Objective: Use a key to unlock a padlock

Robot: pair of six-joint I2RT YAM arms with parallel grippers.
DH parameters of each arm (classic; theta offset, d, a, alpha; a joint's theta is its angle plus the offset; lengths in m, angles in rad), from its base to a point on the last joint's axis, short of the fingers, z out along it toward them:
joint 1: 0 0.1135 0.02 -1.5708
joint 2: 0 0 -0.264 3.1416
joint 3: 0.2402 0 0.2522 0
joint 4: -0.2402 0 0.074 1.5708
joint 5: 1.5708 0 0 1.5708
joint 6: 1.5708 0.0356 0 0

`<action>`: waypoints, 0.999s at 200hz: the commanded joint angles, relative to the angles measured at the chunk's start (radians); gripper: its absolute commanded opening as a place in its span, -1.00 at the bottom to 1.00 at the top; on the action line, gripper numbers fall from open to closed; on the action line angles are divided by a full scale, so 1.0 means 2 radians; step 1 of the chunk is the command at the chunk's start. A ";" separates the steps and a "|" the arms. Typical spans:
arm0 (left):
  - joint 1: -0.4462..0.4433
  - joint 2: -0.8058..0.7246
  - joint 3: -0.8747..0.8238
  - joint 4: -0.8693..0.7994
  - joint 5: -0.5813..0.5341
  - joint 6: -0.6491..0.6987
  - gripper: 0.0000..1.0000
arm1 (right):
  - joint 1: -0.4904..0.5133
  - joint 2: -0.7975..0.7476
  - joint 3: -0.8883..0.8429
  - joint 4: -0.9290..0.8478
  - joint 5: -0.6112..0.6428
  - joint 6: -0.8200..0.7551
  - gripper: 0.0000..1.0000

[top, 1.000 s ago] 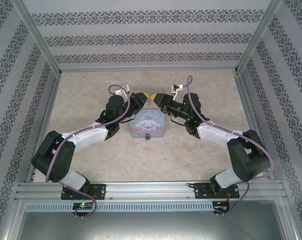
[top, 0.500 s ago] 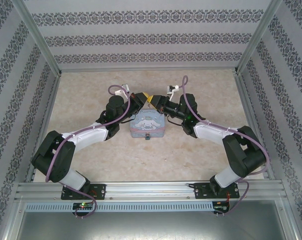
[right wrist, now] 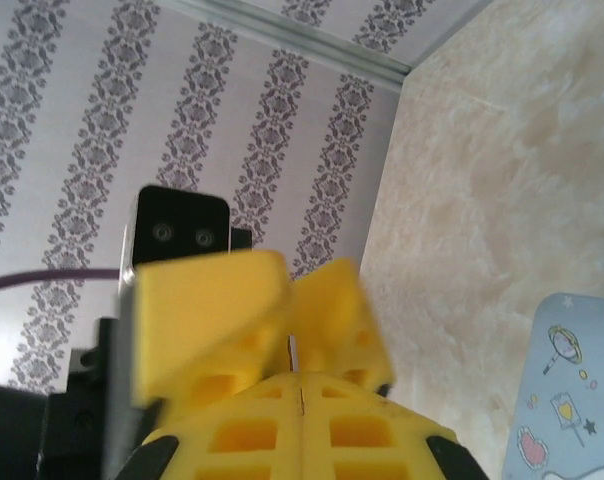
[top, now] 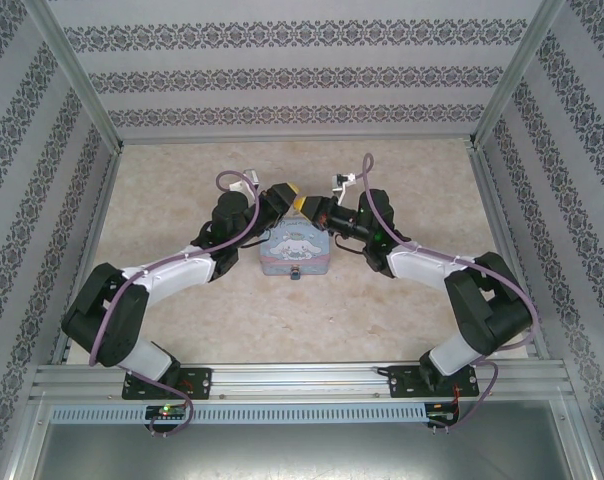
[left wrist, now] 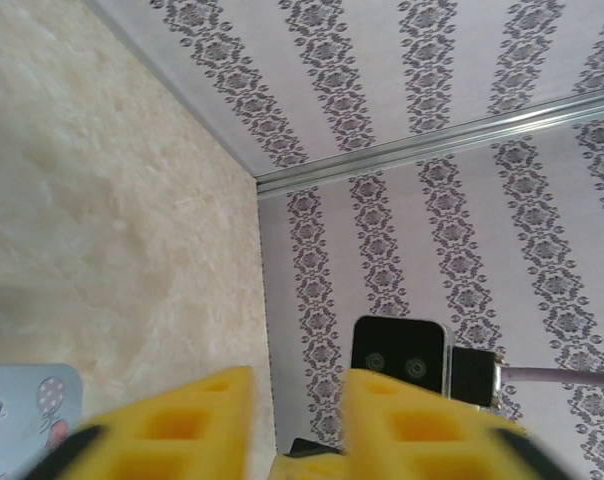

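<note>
At the 6 o'clock edge of the tin box (top: 295, 248), I read the padlock (top: 295, 275) touching its near wall. Past the 12 o'clock edge, tips close together: left gripper (top: 286, 190) slightly parted, nothing seen held; right gripper (top: 306, 204) pressed closed, contents I cannot tell.

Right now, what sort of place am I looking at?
Probably a robot test enclosure: patterned panel walls in an aluminium frame, and a left arm and right arm bolted at a beige tabletop's edge.
</note>
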 commanded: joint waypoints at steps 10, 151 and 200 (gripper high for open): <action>-0.003 -0.067 0.033 -0.141 -0.017 0.031 0.48 | -0.028 -0.041 -0.033 -0.011 -0.039 -0.048 -1.00; 0.001 -0.093 0.076 -0.255 0.078 0.077 0.37 | -0.048 -0.128 -0.066 -0.069 -0.136 -0.136 -1.00; 0.000 -0.081 0.067 -0.235 0.095 0.084 0.19 | -0.046 -0.125 -0.072 -0.068 -0.136 -0.123 -1.00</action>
